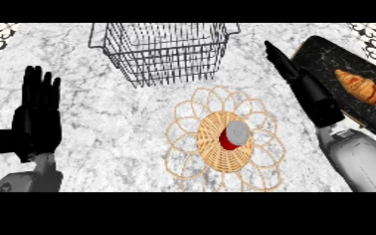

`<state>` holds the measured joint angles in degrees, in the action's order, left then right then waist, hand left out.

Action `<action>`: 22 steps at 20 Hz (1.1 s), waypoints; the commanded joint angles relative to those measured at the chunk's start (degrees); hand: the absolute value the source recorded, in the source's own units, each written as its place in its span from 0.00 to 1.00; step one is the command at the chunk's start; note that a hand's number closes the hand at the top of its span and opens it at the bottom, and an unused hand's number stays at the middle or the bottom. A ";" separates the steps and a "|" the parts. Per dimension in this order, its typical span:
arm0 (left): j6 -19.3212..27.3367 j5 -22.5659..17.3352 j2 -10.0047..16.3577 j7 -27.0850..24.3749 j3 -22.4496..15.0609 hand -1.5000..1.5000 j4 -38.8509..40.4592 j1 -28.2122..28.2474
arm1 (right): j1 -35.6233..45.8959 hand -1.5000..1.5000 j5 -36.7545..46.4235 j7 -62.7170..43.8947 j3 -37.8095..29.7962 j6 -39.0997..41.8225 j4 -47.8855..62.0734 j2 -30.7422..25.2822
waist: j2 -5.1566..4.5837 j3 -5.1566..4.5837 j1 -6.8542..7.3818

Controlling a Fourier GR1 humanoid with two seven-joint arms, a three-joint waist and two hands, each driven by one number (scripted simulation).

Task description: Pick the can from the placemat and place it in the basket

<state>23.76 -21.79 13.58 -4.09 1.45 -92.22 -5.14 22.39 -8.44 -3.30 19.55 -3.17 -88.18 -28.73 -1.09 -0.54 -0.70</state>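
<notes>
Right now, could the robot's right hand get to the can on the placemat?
Probably yes: the open right hand is off to the right of the can, with only bare counter and the placemat edge between them.

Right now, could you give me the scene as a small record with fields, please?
can: red, grey top, upright on the placemat, not held
placemat: woven, round, counter's middle
basket: wire, beyond the placemat
right hand: open, fingers straight, right of the basket, apart from the can
left hand: open, resting at left edge
tray: black, far right, carries a croissant
</notes>
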 commanded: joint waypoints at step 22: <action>-13.72 4.80 9.16 16.12 -12.88 0.50 13.53 13.50 | 22.29 0.00 35.48 -36.10 12.79 -19.90 9.52 10.07 | 3.28 -0.19 -1.55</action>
<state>11.19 -16.00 22.60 8.86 -10.17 -81.89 3.00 39.78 20.67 -28.30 31.59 -27.25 -79.80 -13.20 1.89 0.15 -1.63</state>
